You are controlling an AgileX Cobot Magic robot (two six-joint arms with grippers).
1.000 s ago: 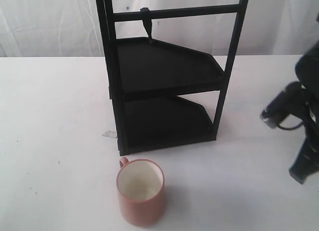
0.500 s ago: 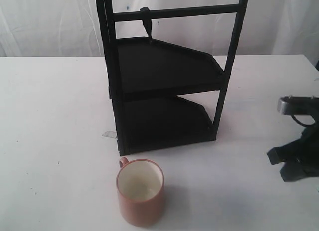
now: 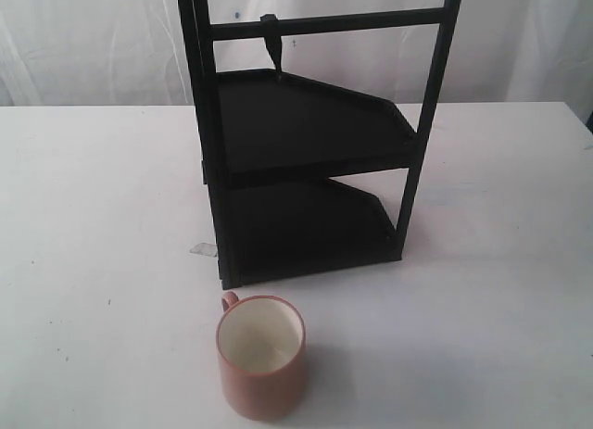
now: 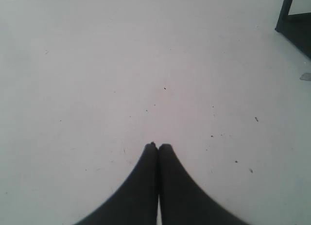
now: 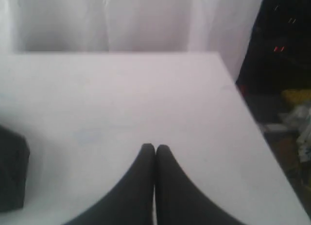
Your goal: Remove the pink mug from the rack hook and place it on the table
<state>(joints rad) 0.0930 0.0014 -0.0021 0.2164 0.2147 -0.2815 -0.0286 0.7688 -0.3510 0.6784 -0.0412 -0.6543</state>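
Exterior view shows the mug (image 3: 262, 369) upright on the desk (image 3: 93, 216), off the rack (image 3: 306, 170) hook (image 3: 271, 42), so the job looks done. Left claw (image 4: 158, 146) and right claw (image 5: 155, 147), pinched closed and empty, hover over the desk with the mug well away from both, the left likely parked, the right still drawing back.

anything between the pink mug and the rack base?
Nothing. In the exterior view, only a narrow bare strip of white table lies between the pink mug and the rack. The mug's handle points toward the rack.
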